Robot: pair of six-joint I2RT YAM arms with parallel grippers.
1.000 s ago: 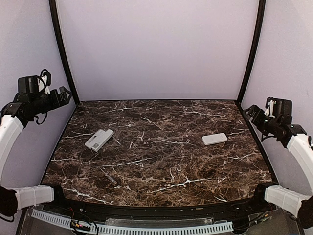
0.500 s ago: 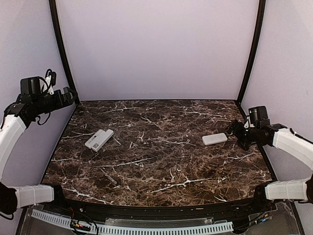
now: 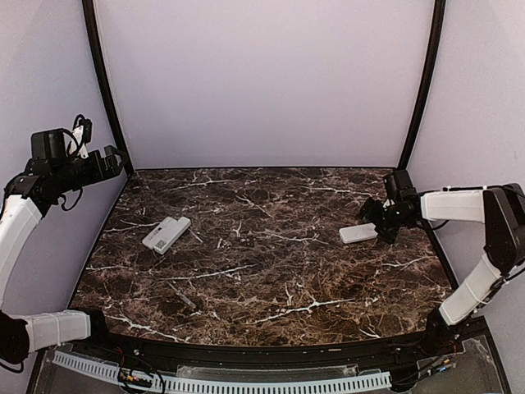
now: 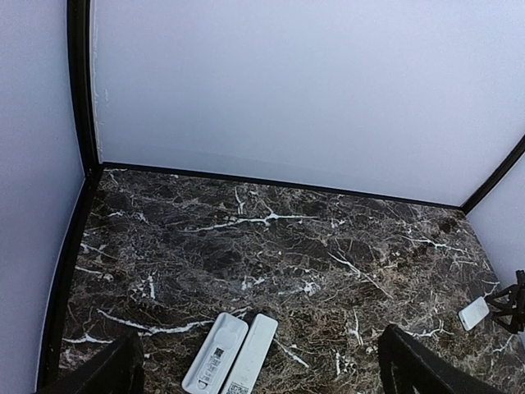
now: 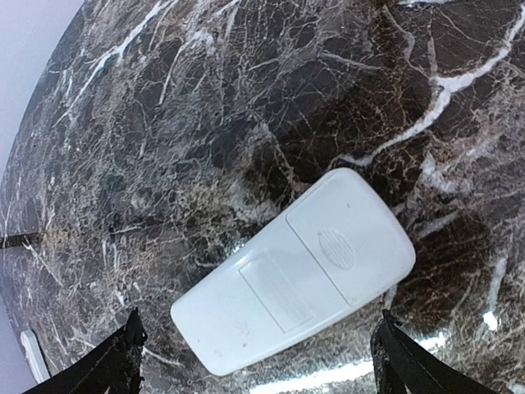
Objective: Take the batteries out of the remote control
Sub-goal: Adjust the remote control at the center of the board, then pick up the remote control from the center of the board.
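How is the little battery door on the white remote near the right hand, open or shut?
Shut. The white remote lies back-up on the table, and its battery door sits flush with no gap along its seam.

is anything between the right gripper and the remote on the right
Nothing visible: the open right gripper hangs just over the white remote. Its battery cover is still on, hiding any batteries.
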